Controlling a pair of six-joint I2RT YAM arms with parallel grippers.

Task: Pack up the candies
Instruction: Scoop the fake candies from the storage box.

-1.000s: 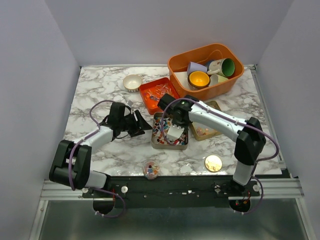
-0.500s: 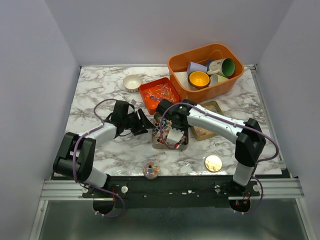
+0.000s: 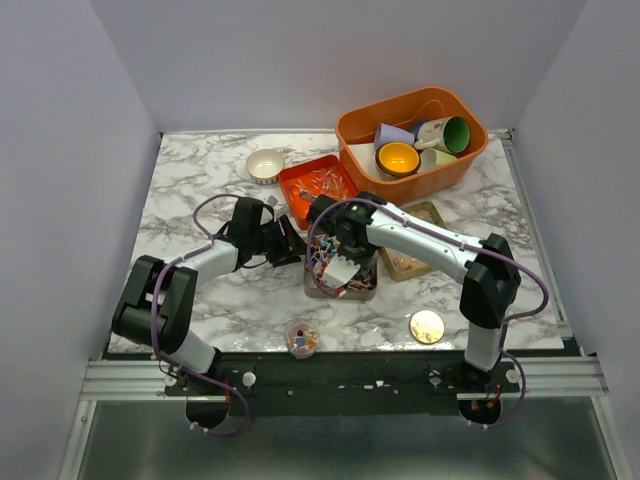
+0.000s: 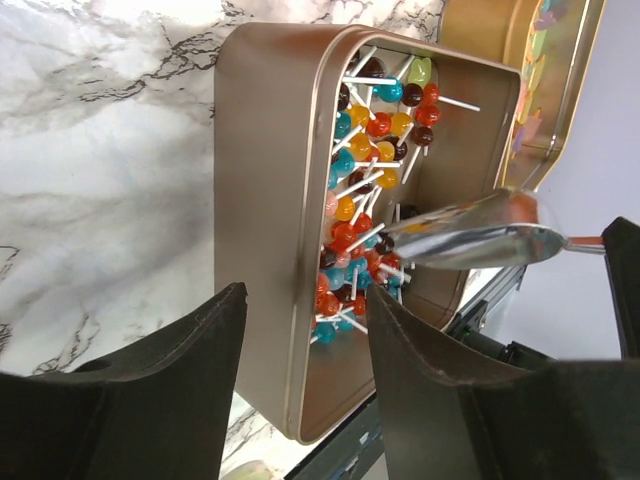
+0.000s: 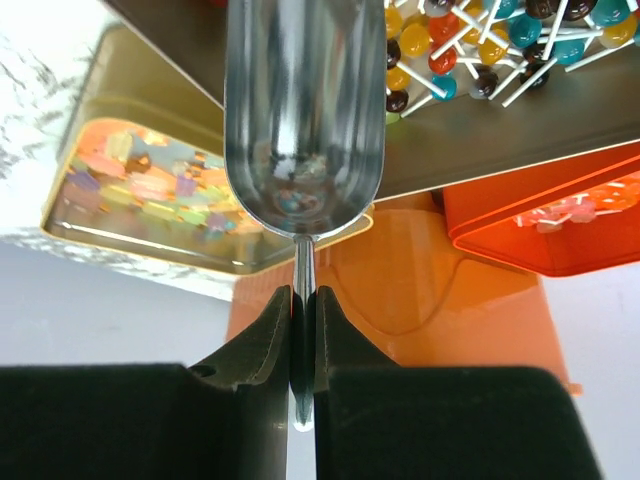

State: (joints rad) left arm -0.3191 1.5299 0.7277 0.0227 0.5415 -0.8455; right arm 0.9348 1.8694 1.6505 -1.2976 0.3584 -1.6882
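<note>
The candies (image 3: 325,262) are small red, blue, yellow and dark balls on white sticks, piled in a gold tin (image 3: 340,292); they also show in the left wrist view (image 4: 365,200) and the right wrist view (image 5: 480,50). My right gripper (image 3: 347,243) (image 5: 303,292) is shut on the handle of a metal scoop (image 5: 300,120) (image 4: 480,235), whose empty bowl hangs over the tin. My left gripper (image 3: 290,248) (image 4: 305,300) is open, its fingers on either side of the tin's left wall (image 4: 265,200).
A red tray (image 3: 320,185) with more sweets sits behind the tin. A second gold tin (image 3: 410,258) with pastel pieces lies to its right. An orange bin (image 3: 412,140) of cups, a white bowl (image 3: 265,163), a gold disc (image 3: 427,325) and a small round candy dish (image 3: 303,338) stand around.
My left gripper has moved right, up to the tin's left wall. My right gripper has shifted toward the front over the tin with the scoop.
</note>
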